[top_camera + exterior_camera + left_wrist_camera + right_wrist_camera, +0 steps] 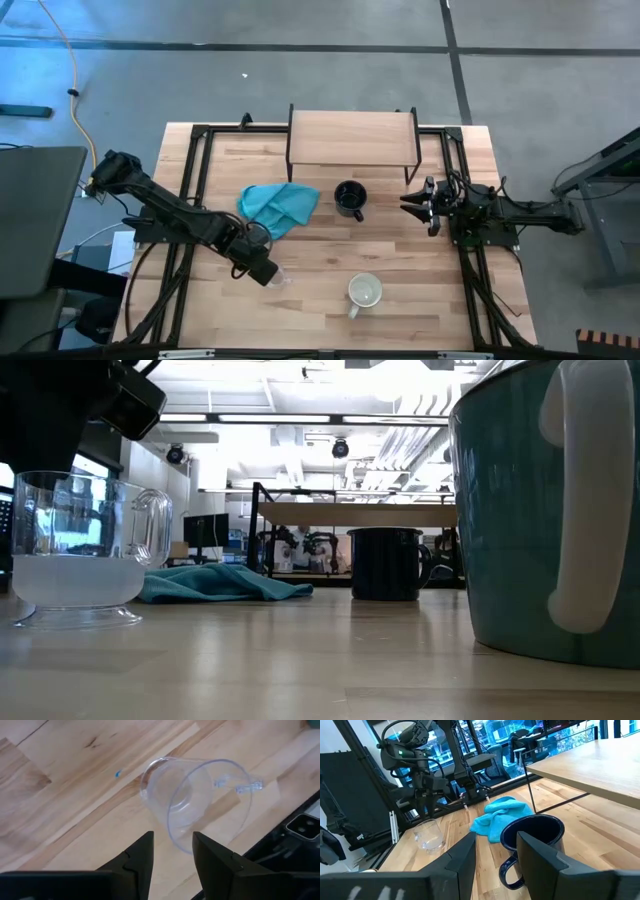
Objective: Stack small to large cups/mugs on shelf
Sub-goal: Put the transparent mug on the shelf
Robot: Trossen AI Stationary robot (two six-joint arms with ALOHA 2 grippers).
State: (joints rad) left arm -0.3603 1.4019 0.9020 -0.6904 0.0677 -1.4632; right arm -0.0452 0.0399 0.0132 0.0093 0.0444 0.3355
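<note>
- The shelf (352, 137) stands at the far middle edge of the table (300, 310).
- The mug (350, 199) sits on the tabletop just in front of the shelf, near the table's middle.
- The cloth (278, 206) lies on the table just left of that mug.
- The glass cup (281, 274) stands upright on the table nearer the front edge, in front of the cloth.
- The left gripper (268, 272) is just beside the glass cup, above it, not touching.
- The second mug (364, 292) stands near the front edge, right of the glass cup.
- The right gripper (408, 204) hangs right of the middle mug, apart from it.
</note>
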